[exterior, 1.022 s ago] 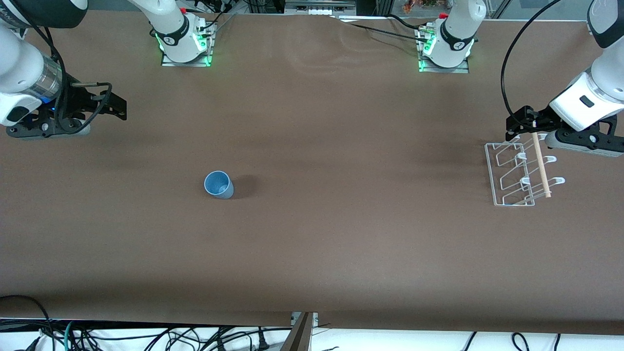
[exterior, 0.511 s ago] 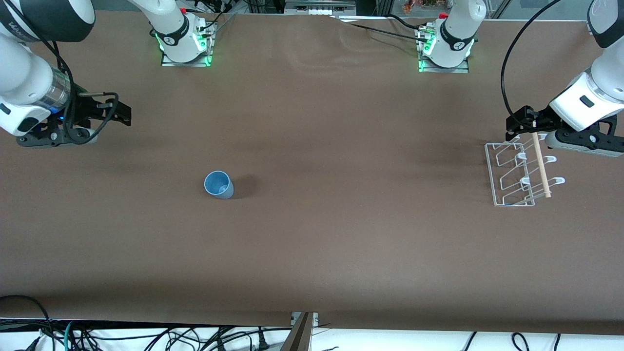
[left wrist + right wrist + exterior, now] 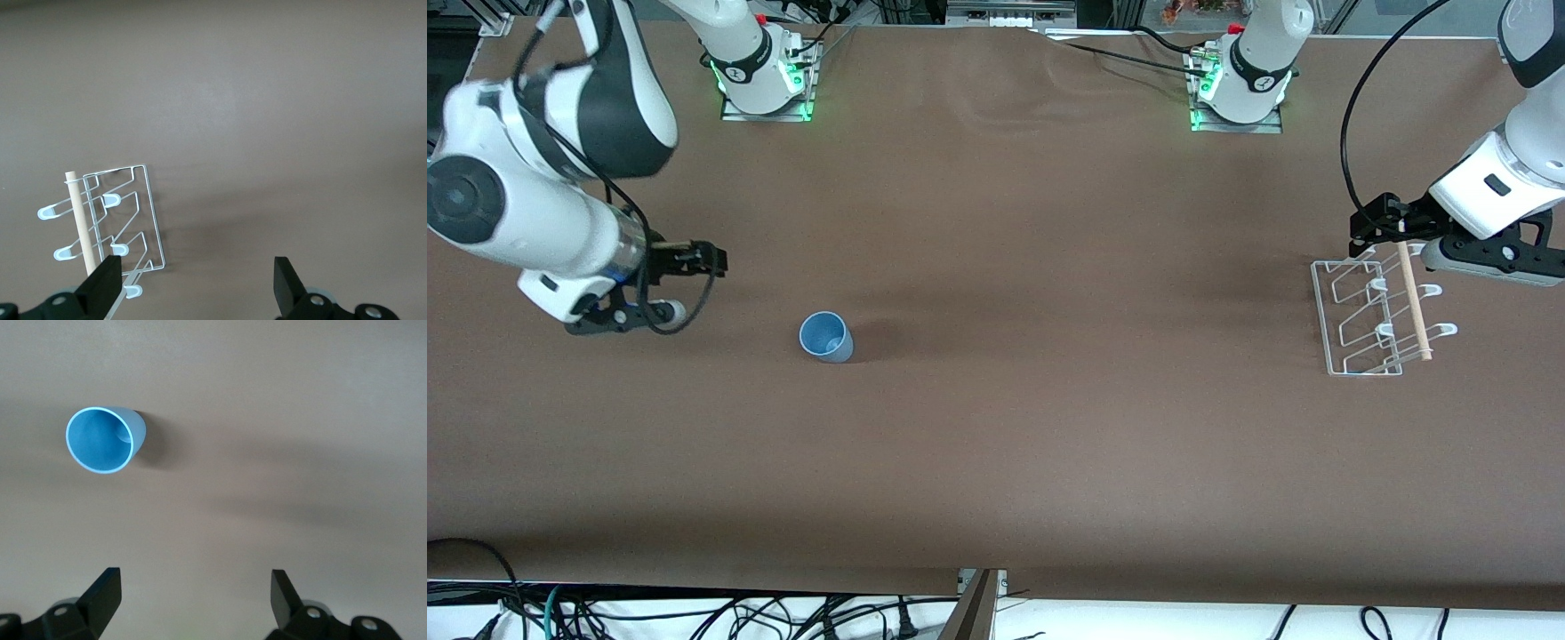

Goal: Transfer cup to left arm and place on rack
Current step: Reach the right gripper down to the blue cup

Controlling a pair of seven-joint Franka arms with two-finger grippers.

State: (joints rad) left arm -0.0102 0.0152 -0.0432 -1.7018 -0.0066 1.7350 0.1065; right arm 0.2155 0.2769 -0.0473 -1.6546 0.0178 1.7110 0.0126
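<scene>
Right gripper has swung in toward the small light-blue plastic cup, jaws wide, empty, lining up its grasp. Cup upright mid-counter. Left gripper waits over white wire rack, open, empty.

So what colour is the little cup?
The cup is light blue, clearest in the right wrist view.

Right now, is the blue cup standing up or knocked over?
Standing up: the cup rests on the table with its open mouth facing upward.

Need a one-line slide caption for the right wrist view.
Open right gripper above the brown table, with the upright, empty light-blue cup ahead, not yet grasped.
</scene>
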